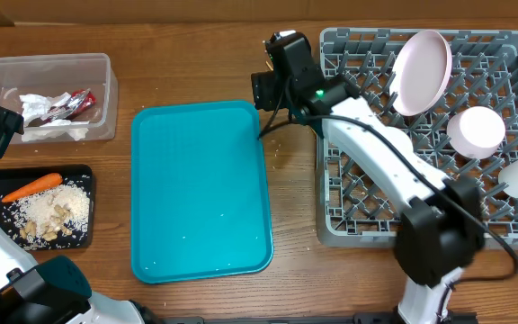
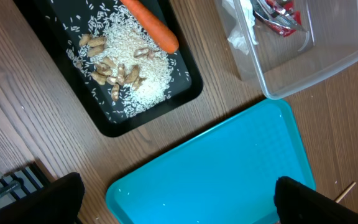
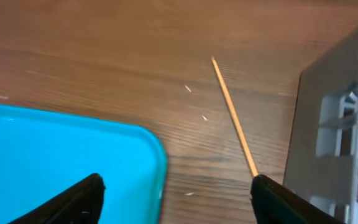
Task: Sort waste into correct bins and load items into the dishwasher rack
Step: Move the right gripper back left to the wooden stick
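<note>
In my left wrist view, the picture edges cut off the clear tub (image 2: 328, 68), black tray (image 2: 166, 102) and teal tray (image 2: 229, 168). In my right wrist view, the dishwasher rack (image 3: 328, 99) is blurred and cropped. There the wooden stick (image 3: 232, 112) vanishes at its lower end behind my right jaws. Overhead, my right arm (image 1: 376, 148) hides part of the rack.

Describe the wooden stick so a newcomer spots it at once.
Find the big grey rack, then the teal tray beside it. On the bare table strip between them lies the wooden stick: thin, pale, straight, the only long thing among tiny specks.
</note>
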Tool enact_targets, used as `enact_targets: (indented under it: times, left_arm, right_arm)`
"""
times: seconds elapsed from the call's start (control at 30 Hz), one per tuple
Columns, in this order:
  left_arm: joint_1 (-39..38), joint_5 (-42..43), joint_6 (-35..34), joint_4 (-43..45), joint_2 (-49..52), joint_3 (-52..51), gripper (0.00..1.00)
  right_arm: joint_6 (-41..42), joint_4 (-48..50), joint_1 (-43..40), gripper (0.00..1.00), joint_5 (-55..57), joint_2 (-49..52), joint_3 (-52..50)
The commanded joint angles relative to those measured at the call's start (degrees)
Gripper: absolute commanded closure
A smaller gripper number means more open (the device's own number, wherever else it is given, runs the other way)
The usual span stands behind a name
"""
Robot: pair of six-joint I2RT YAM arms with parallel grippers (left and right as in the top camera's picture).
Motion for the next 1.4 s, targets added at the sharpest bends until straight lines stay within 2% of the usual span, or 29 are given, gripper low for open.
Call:
enact_targets:
  times: [0.0, 0.13, 0.57, 1.03, 1.37]
  left_arm:
    - [0.1, -0.4, -0.5, 0.0, 0.2, -0.2, 0.0]
    - [0.1, -0.4, -0.5, 0.0, 0.2, -0.2, 0.0]
    - [0.1, -0.4, -0.5, 0.0, 0.2, -0.2, 0.0]
    - [0.1, -0.4, -0.5, 0.0, 0.2, -0.2, 0.0]
    - [0.1, -0.4, -0.5, 0.0, 0.2, -0.2, 0.0]
  right_arm:
    - [-5.6, 1.7, -0.2, 0.19, 4.5, 5.7, -0.2]
    - [-5.6, 2.8, -0.3, 0.18, 7.6, 9.0, -0.2]
    - [-5.6, 4.2, -1.5, 0.18, 7.5, 16.3, -0.2]
    - [-5.6, 3.0, -1.5, 0.18, 7.8, 18.3, -0.2]
    - [-5.6, 2.8, -2.2, 0.17, 10.1, 18.3, 4.3]
